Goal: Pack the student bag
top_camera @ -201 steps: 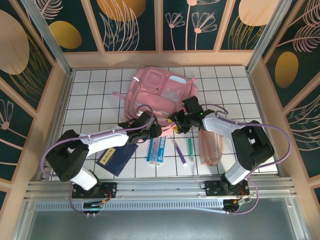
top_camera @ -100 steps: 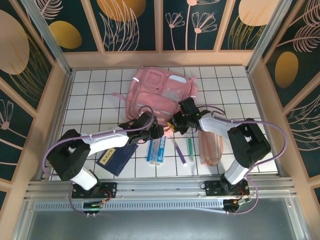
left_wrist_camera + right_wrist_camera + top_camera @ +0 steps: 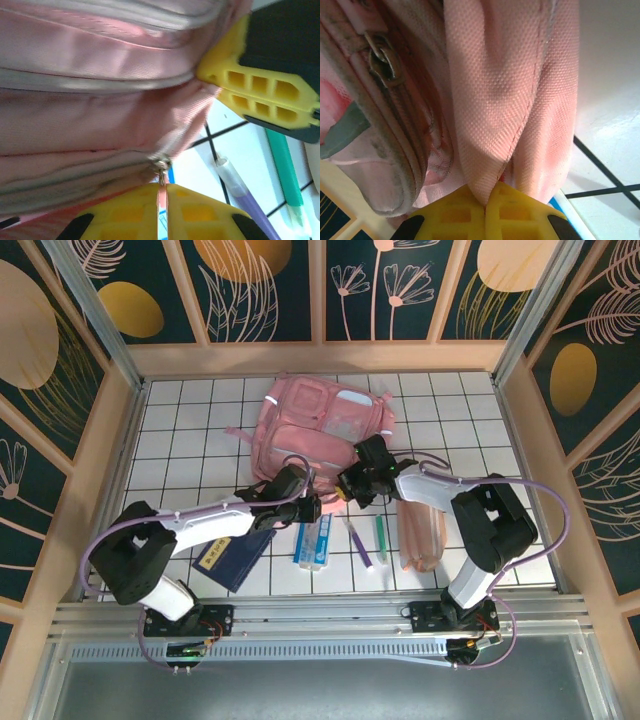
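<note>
Pink student bag (image 3: pixel 322 425) lies flat at far ctr of the tiled table (image 3: pixel 180 440). At its near edge, left fingers (image 3: pixel 125 212) are clamped on a zip pull (image 3: pixel 161 181) — right fingers (image 3: pixel 455 215) pinch a fold of bag fabric. Purple pen (image 3: pixel 358 543) & pencil pouch (image 3: pixel 422 535) lie nearer the arms.

The bag (image 3: pixel 318 425) lay at twelve o'clock on the tabletop (image 3: pixel 180 440). The left gripper (image 3: pixel 312 508) and the right gripper (image 3: pixel 350 488) sat at its six o'clock edge.
</note>
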